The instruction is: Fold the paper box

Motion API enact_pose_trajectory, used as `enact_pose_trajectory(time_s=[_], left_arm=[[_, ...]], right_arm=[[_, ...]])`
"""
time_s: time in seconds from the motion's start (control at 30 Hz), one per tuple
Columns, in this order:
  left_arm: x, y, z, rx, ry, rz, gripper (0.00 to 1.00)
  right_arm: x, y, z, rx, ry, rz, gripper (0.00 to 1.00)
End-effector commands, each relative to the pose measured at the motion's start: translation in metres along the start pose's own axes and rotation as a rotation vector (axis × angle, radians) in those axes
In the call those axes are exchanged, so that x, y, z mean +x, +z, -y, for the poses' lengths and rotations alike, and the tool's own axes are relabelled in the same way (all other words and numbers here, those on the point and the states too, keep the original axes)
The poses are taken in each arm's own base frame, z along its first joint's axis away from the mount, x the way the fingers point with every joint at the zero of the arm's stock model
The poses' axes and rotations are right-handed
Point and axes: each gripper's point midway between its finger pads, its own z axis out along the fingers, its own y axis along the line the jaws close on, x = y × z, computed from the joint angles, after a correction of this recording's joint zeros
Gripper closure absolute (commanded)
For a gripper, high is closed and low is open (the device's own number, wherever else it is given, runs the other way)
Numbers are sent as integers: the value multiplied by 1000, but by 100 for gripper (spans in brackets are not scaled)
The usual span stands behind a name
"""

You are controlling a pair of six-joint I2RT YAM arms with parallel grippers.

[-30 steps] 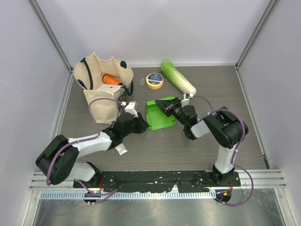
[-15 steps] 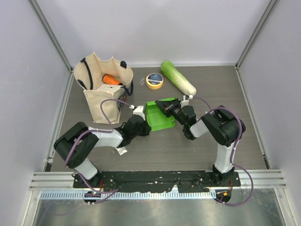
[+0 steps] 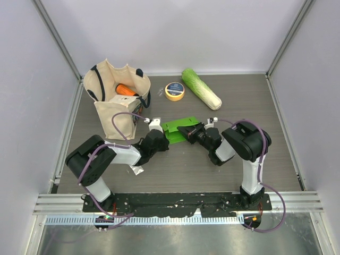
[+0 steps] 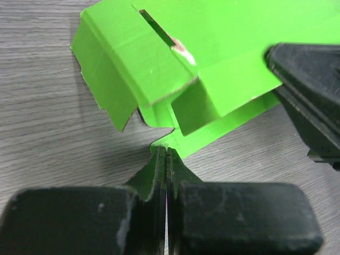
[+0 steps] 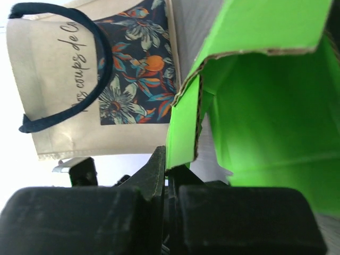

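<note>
The paper box (image 3: pixel 177 129) is bright green card, partly folded, lying mid-table between my two grippers. My left gripper (image 3: pixel 162 139) is shut on its near-left edge; in the left wrist view the jaws (image 4: pixel 166 154) pinch a thin green tab of the box (image 4: pixel 175 69), which has a slot and raised flaps. My right gripper (image 3: pixel 187 132) is shut on the box's right side; in the right wrist view (image 5: pixel 169 167) the jaws clamp a green flap (image 5: pixel 183 133) that stands up in front of the box's hollow (image 5: pixel 265 111).
A cream tote bag (image 3: pixel 114 98) with an orange item inside stands at the back left; it shows in the right wrist view (image 5: pixel 79 79). A yellow tape roll (image 3: pixel 175 91) and a long pale-green cabbage (image 3: pixel 201 88) lie at the back. A white scrap (image 3: pixel 137 169) lies near the left arm.
The green box has flattened and shifted down toward the near side. Both grippers moved lower, the left one closing on it and the right one keeping hold; the left arm has drawn in toward the centre.
</note>
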Motion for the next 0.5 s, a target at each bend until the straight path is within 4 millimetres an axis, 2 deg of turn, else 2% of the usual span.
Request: enact_pose_trajectory(time_s=[0.0, 0.07, 0.13, 0.17, 0.23, 0.27, 0.33, 0.4, 0.43, 0.47], left_arm=[[-3, -1, -9, -38, 20, 19, 100], [-4, -5, -5, -16, 25, 13, 100], [-8, -13, 0, 20, 28, 20, 99], [-9, -15, 1, 29, 30, 22, 96], [-14, -25, 4, 46, 44, 25, 94], [-14, -29, 7, 66, 45, 21, 90], [-23, -43, 12, 100, 40, 45, 85], [-23, -52, 7, 92, 39, 51, 78], [-35, -61, 10, 100, 32, 86, 76], [-39, -64, 8, 90, 40, 96, 75]], right_arm=[[-5, -6, -42, -209, -77, 36, 96], [-6, -3, -40, -189, -73, 38, 96], [-9, 2, -48, -197, -72, 45, 96], [-9, 5, -44, -170, -67, 46, 96], [-12, 8, -59, -182, -49, 48, 96], [-12, 9, -53, -137, -28, 48, 96], [-13, 10, -61, -113, 4, 48, 99], [-14, 12, -66, -40, 5, 48, 99], [-15, 13, -66, -6, -2, 51, 99], [-15, 10, -63, 51, 1, 49, 99]])
